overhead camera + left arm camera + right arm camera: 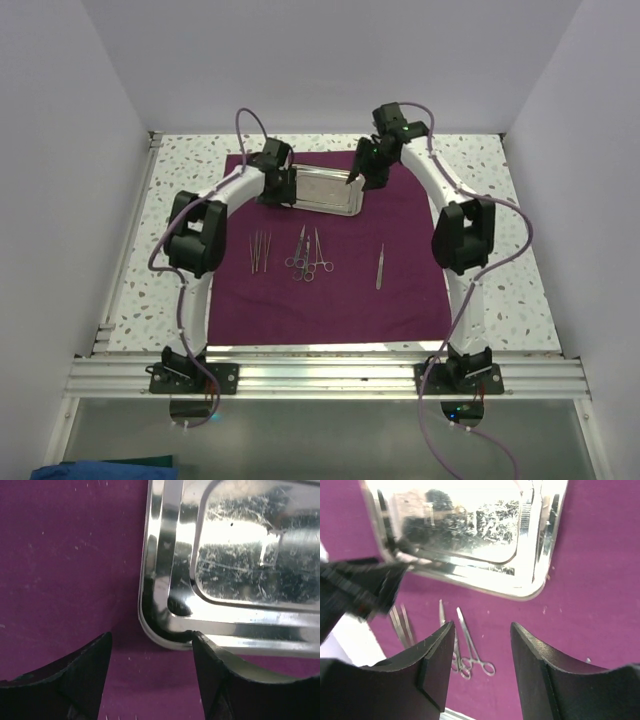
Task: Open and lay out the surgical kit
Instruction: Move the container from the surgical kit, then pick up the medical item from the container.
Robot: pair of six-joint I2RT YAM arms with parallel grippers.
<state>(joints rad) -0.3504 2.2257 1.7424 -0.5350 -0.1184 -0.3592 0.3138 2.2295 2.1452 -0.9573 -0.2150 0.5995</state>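
Lying near the steel tray (325,190), scissors (305,256) and tweezers (260,250) line the cloth (400,305).

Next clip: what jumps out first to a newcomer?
A plum cloth lies spread over the table, a shiny steel tray at its far middle. The left gripper and right gripper hang open at the tray's ends; thin silver instruments lie in a row nearer the arms.

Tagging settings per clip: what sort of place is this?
Probably a robot lab test cell, not a clinic: plain white walls box in a speckled table, with an aluminium rail along its near edge.
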